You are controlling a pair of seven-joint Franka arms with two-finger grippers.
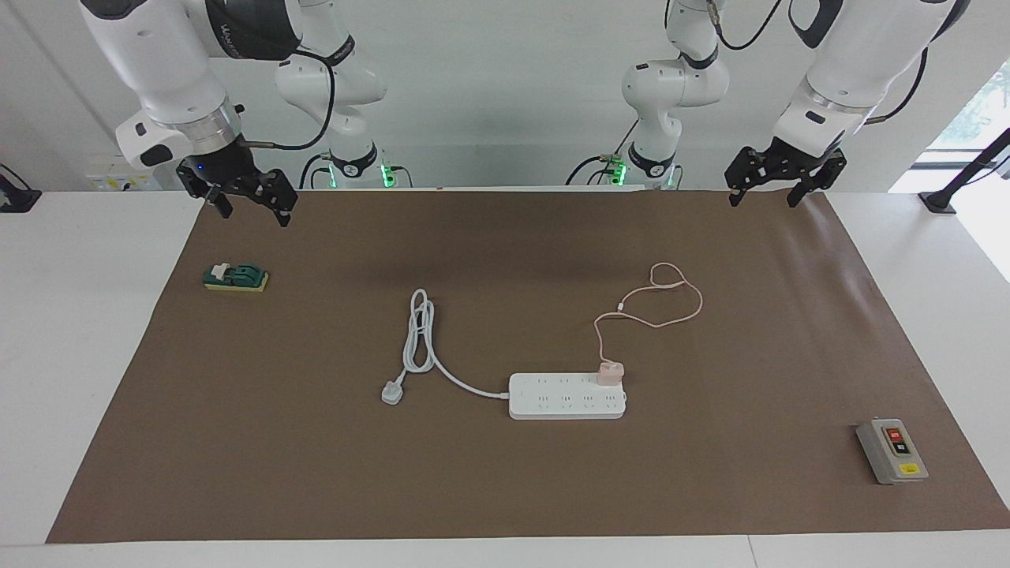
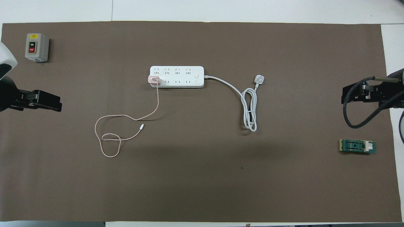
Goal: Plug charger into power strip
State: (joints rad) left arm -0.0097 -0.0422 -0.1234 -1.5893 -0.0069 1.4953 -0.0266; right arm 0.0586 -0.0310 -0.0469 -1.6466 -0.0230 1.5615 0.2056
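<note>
currently the charger [image 1: 610, 372] sits on the power strip [image 1: 566, 397], at the strip's end toward the left arm, on its row nearer the robots; pink cable [image 1: 661, 304] loops nearer the robots than the strip. left tool [image 1: 764, 188] fingers apart, holding nothing, raised over the mat edge well apart from the strip. right tool [image 1: 248, 207] likewise spread and empty, toward the other end.

gleaming white rounded arm shells, trailing black cables, ending in black grippers: left gripper [image 1: 761, 192], right gripper [image 1: 248, 207].
</note>
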